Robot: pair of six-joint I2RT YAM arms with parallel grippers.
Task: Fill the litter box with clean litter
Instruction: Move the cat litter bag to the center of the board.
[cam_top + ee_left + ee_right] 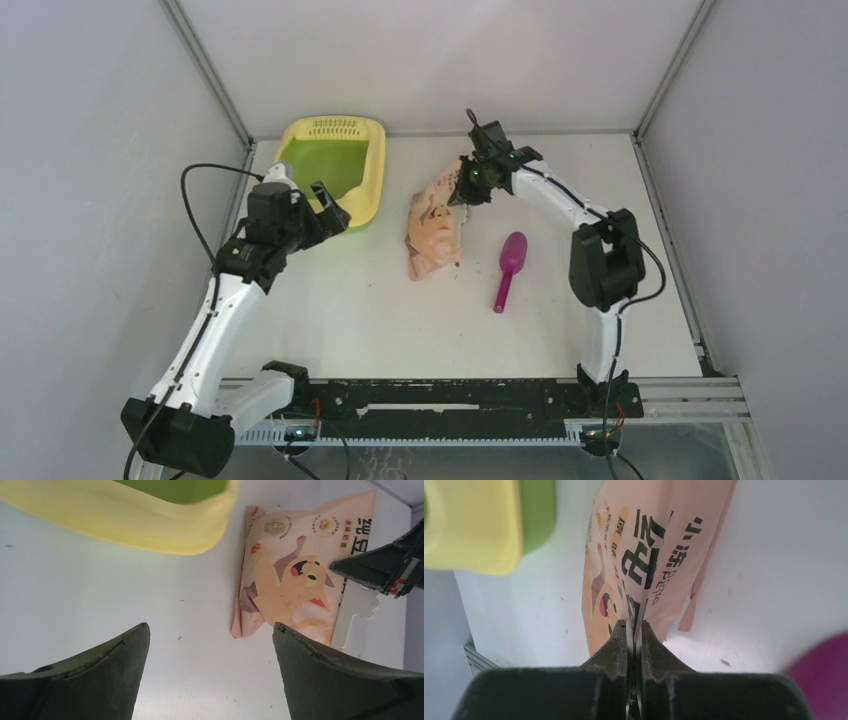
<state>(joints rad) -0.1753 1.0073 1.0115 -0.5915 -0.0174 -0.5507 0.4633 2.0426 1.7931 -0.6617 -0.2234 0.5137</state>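
Pinching the far edge of the peach bag [436, 228], your right gripper [634, 626] was pressed together on soft, slippery film — likely sagging with unseen clean litter — while your left gripper [210, 630] hung spread beside the litter box [372, 172] at far left.

On the white desk [350, 310] — litter box [378, 165] just ahead of the left end effector [328, 215], peach bag [435, 235] at the right end effector [463, 190], magenta scoop [510, 268] nearby.

Peach-pink bag [435, 222]: on the white table [350, 310], cartoon-cat print facing up. Magenta scoop [509, 268]: flat on the table, near the bag's right side, not touching.
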